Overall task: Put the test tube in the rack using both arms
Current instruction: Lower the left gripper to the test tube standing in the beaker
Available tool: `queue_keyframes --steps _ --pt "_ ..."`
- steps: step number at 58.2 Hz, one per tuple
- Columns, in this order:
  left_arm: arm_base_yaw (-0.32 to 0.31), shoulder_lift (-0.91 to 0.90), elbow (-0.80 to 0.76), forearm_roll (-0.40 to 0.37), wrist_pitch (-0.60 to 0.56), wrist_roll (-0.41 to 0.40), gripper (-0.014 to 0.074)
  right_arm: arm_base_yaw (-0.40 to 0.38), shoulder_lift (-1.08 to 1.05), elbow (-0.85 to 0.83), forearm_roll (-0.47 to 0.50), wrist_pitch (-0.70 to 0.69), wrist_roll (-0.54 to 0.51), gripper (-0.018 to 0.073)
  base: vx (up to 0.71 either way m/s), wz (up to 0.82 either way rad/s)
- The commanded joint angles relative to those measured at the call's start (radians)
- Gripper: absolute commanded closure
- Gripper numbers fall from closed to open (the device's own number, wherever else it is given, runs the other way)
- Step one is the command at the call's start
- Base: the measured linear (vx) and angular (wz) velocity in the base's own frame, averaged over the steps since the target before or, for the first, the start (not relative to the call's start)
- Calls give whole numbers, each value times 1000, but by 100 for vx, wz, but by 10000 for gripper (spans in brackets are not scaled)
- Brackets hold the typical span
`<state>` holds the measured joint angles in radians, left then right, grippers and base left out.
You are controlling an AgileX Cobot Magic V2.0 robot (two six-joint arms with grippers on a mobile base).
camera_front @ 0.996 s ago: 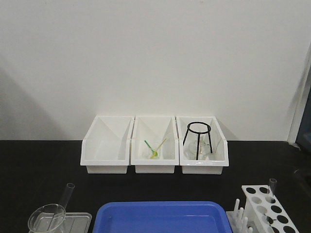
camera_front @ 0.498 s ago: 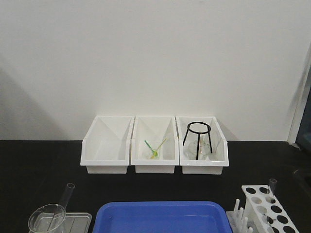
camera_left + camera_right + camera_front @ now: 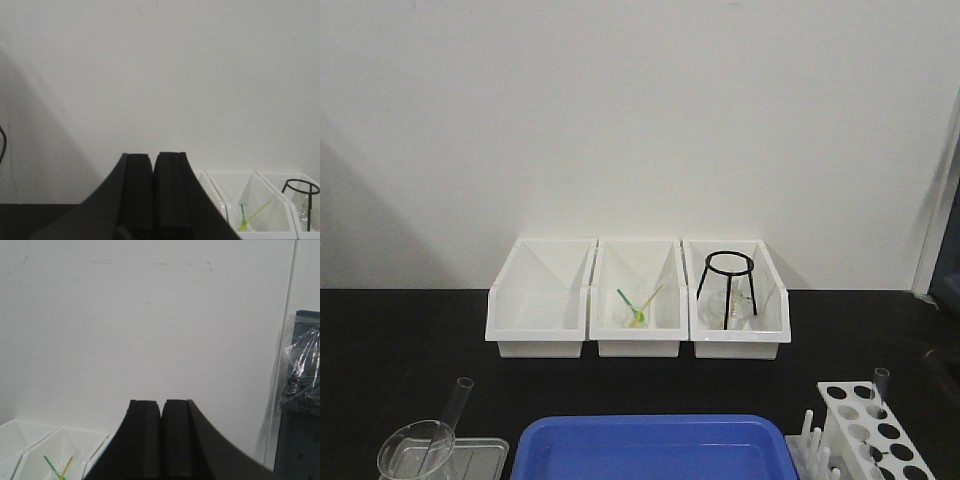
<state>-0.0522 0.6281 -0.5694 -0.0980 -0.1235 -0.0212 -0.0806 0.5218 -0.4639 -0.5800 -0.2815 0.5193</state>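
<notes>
White wall fills both wrist views. The left tool [image 3: 152, 167] has its black jaws pressed together with nothing between them. The right tool [image 3: 161, 410] is the same, closed and empty. Both point level at the wall, high over the black counter [image 3: 400, 330], and neither arm reaches into the front view.

At the near left, the test tube [image 3: 459, 402] leans out of a clear beaker [image 3: 415, 450], its open rim up and tilted to the right. A blue tray [image 3: 655, 432] lies just right of the beaker. Past it, at the near right, stands the rack [image 3: 868, 428], with a second tube [image 3: 880, 384] upright in one of its far holes. Three white bins [image 3: 540, 300] sit far back against the wall.

I judge the task to be at its start, with the reach not begun. Next, the left tool likely has to open, come down to the tube above the beaker's rim and close on it gently. It would then lift the tube and pass it over the tray to the right tool, which would lower it into a free hole.
</notes>
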Motion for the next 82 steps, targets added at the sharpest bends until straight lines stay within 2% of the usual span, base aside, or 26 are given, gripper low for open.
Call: queue_keyframes --steps 1,11,20,25,33,41,48,55,59,64,71,77,82 --pt "-6 29 -35 -3 -85 1 556 2 8 -37 3 -69 -6 568 0 0" --pt "-7 80 -35 -3 -84 1 460 2 9 -37 -1 -68 -7 546 0 0" --pt "-7 95 -35 -3 -83 1 300 2 9 -37 -1 -68 -7 465 0 0" --pt "-7 95 -35 -3 -83 1 206 2 9 -37 -1 -68 -7 384 0 0" --pt "-7 95 -35 -3 -83 1 81 2 9 -37 -1 -65 -7 168 0 0" --pt "-7 93 -35 -3 -86 1 40 2 9 -37 0 -45 -7 -50 0 0" --pt "-7 93 -35 -8 -127 -12 41 2 9 -37 0 -62 -7 -160 0 0" --pt "-13 93 -35 -11 -139 -67 41 2 9 -37 6 -117 9 -168 0 0" --pt "-36 106 -35 8 -126 -55 41 2 10 -37 6 -128 18 -160 0 0" --pt "-73 151 -35 89 -96 -19 41 2 25 -37 6 -119 19 -142 0 0" --pt "-123 253 -35 256 -38 1 41 2 58 -37 6 -112 19 -106 0 0" --pt "-145 345 -35 335 18 1 41 2 89 -37 6 -112 19 -67 0 0" --pt "-147 429 -35 372 34 1 41 2 113 -37 6 -112 19 -34 0 0"
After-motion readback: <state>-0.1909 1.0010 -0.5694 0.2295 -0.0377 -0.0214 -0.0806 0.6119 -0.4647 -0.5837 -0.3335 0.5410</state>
